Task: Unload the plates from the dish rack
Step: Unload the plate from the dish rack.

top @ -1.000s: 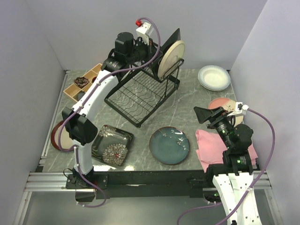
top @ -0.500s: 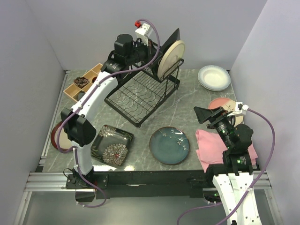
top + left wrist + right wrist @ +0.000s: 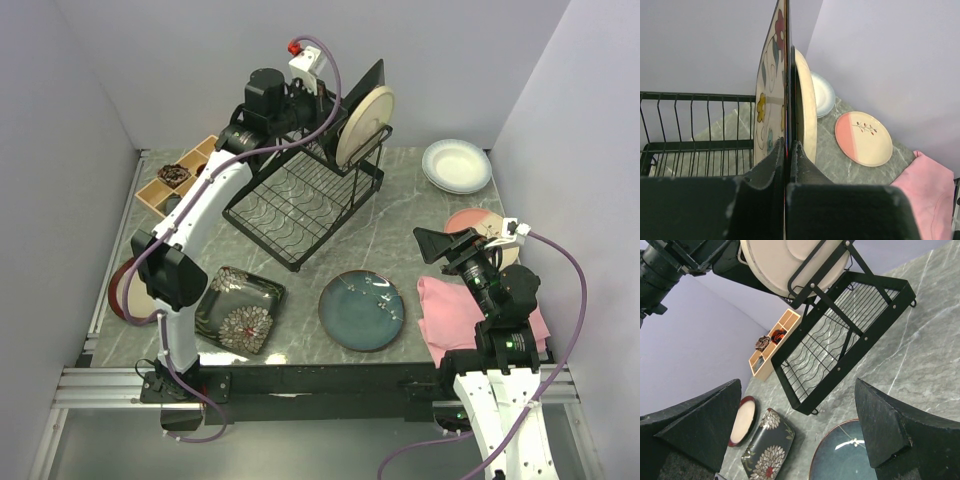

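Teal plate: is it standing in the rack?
No, the teal plate lies flat on the table, in front of the rack and apart from it.

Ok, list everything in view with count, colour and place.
rack: 1, black wire, table's far middle
flowered square plate: 1, cream, upright in rack
round plate: 1, cream, upright beside it
white plate: 1 or a stack, far right
pink-and-cream plate: 1, right side
teal plate: 1, near middle
black square plate: 1, white flowers, near left
dark-rimmed plate: 1, cream centre, left edge
cloth: 1, pink, near right
tray: 1, wooden, far left
table: 1, grey marbled
left tool: shut on flowered square plate's edge
right tool: open, empty
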You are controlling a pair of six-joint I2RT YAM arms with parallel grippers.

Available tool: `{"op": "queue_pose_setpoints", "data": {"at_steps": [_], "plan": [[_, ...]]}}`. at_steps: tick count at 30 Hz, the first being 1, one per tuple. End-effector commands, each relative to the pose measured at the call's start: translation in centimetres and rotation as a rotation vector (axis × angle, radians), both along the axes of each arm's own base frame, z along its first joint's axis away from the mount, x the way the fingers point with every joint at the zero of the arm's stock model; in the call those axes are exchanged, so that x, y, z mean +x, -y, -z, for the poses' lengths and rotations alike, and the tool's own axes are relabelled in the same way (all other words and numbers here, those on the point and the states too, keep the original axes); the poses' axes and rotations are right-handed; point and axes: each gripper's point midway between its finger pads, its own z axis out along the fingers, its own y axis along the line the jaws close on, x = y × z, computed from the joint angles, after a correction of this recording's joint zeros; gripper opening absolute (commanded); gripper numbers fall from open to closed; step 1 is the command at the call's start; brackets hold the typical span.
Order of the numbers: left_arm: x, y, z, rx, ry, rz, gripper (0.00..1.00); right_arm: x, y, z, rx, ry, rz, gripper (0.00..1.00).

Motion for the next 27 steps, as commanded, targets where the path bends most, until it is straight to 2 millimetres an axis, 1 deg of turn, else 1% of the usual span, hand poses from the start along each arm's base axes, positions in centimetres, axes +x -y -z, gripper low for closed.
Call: {"op": "queue_pose_setpoints", "data": {"at_steps": [1, 9, 11, 12, 14, 16, 17, 19, 20, 21, 22, 23, 25, 26, 27], "plan": [[-4.4, -0.7, -13.2, -0.188, 0.335, 0.065, 0.01, -0.1, 0.0, -1.2, -0.013, 0.051, -0.004, 1.00], [-5.6, -1.4, -14.6, -0.202, 0.366, 0.053, 0.01, -0.2, -0.1, -1.3, -0.010, 0.051, -0.009, 1.00], [-5.8, -1.5, -14.5, -0.201, 0.361, 0.053, 0.01, -0.2, -0.1, -1.3, -0.010, 0.053, -0.007, 1.00], [-6.1, -1.7, -15.4, -0.217, 0.388, 0.052, 0.01, -0.2, -0.1, -1.4, -0.010, 0.056, -0.006, 1.00], [-6.3, -1.9, -15.9, -0.223, 0.395, 0.047, 0.01, -0.2, -0.1, -1.4, -0.010, 0.056, -0.006, 1.00], [-6.2, -1.8, -15.6, -0.218, 0.383, 0.048, 0.01, -0.3, -0.1, -1.4, -0.008, 0.057, -0.007, 1.00], [-6.1, -1.7, -15.4, -0.215, 0.378, 0.046, 0.01, -0.3, -0.1, -1.3, -0.010, 0.056, -0.007, 1.00], [-5.2, -1.4, -12.9, -0.163, 0.327, 0.039, 0.01, -0.3, -0.1, -1.4, -0.010, 0.057, -0.007, 1.00], [-5.0, -1.3, -12.2, -0.150, 0.315, 0.038, 0.01, -0.4, -0.1, -1.4, -0.011, 0.058, -0.006, 1.00], [-5.1, -1.4, -11.8, -0.142, 0.315, 0.036, 0.02, -0.4, -0.1, -1.4, -0.011, 0.059, -0.006, 1.00], [-4.7, -1.2, -10.3, -0.122, 0.299, 0.032, 0.04, -0.4, 0.0, -1.4, -0.011, 0.061, -0.004, 1.00], [-5.0, -1.6, -10.5, -0.123, 0.307, 0.029, 0.09, -0.3, -0.1, -1.3, -0.011, 0.058, -0.006, 1.00], [-4.9, -1.6, -9.2, -0.103, 0.291, 0.025, 0.16, -0.3, -0.1, -1.3, -0.011, 0.056, -0.007, 1.00], [-5.1, -1.7, -9.2, -0.098, 0.291, 0.024, 0.21, -0.3, -0.1, -1.3, -0.011, 0.056, -0.007, 1.00], [-5.1, -1.8, -9.0, -0.092, 0.289, 0.022, 0.22, -0.4, -0.1, -1.3, -0.010, 0.056, -0.009, 1.00]]}}
